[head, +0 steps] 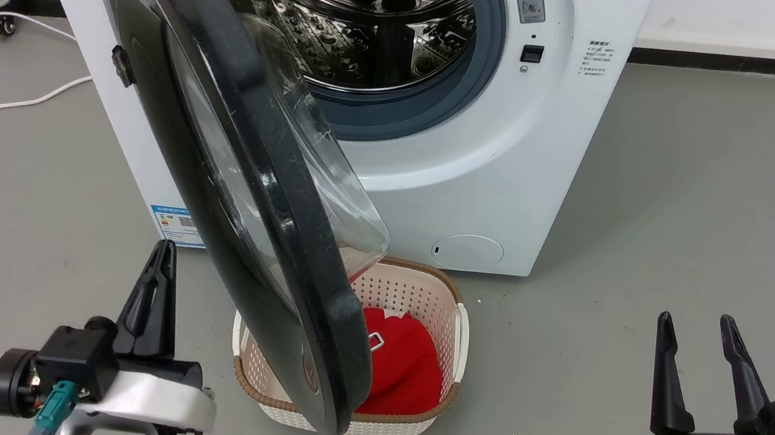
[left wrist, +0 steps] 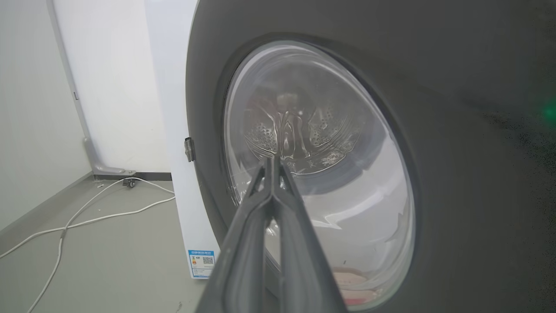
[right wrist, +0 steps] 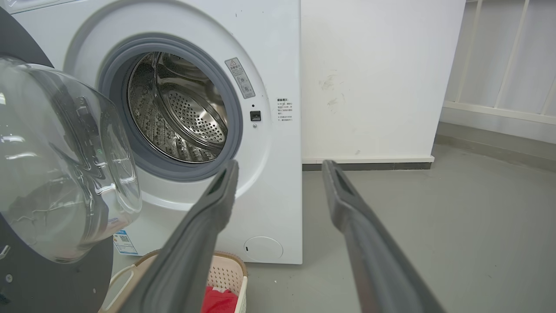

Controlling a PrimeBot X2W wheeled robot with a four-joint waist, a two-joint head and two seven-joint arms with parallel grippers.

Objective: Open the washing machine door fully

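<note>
Head view: washing machine door (head: 280,189) part-open, slanting upper left to lower centre. I find left end effector (head: 165,253), closed and empty, nearer, just left of it; right end effector (head: 695,323) open, lower right.

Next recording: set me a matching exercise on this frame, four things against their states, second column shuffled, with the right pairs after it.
Things
1. washing machine door
2. left gripper
3. right gripper
4. basket

States
A. fingers spread apart, nothing between them
B. on the floor, holding red cloth
C. swung out, nearly edge-on in the head view
D. fingers pressed together

Pairs: 1-C, 2-D, 3-A, 4-B
</note>
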